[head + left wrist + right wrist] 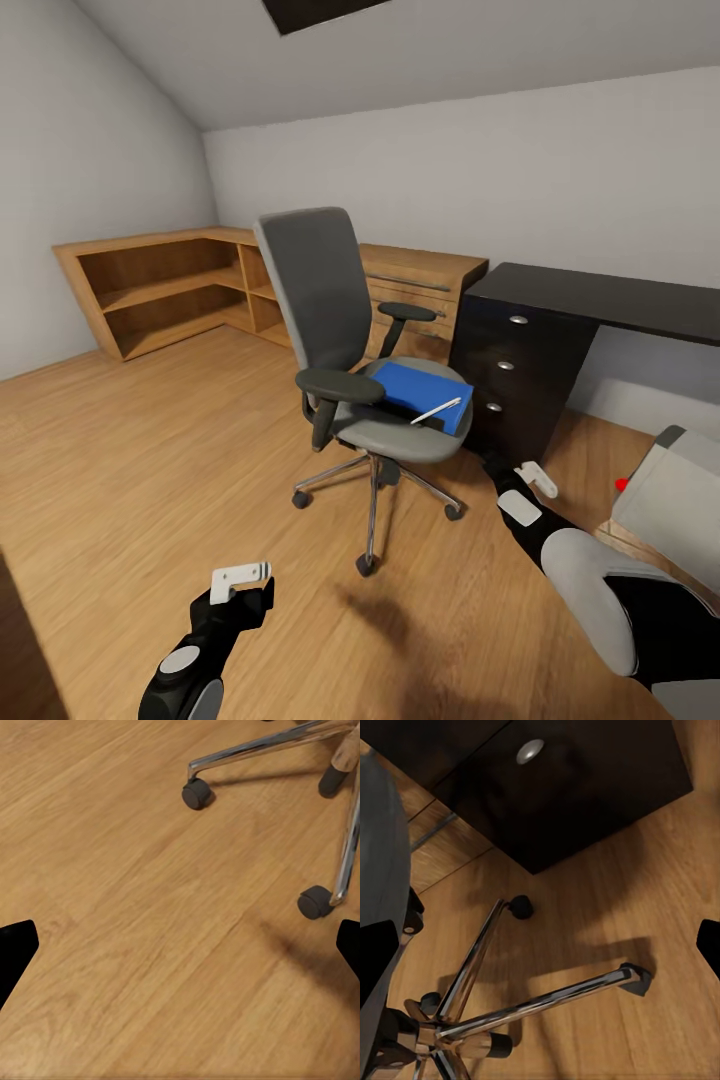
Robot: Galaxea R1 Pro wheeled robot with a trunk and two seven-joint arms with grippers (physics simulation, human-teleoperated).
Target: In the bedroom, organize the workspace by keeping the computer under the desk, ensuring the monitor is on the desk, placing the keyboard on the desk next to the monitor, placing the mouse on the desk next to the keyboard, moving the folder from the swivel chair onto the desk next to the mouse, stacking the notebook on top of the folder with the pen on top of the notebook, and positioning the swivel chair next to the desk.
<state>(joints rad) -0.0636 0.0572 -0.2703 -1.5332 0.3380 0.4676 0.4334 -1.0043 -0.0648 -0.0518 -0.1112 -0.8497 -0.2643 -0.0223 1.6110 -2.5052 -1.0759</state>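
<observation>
The grey swivel chair (345, 350) stands on the wood floor in front of the black desk (600, 295). On its seat lies the blue folder (415, 388), with the white pen (437, 411) resting across its near corner. A thin dark edge shows under the pen; I cannot tell what it is. The grey computer case (672, 492) sits on the floor at the far right, beside the desk's drawers (505, 365). My left gripper (240, 578) hangs open over bare floor near the chair's castors (196, 793). My right gripper (535, 482) is open, low between chair base (472, 1020) and drawers (555, 787).
Wooden corner shelving (165, 290) runs along the back left wall, and a wooden dresser (425, 275) stands behind the chair. The chair's chrome legs (375, 500) spread between my two arms. Open floor lies to the left.
</observation>
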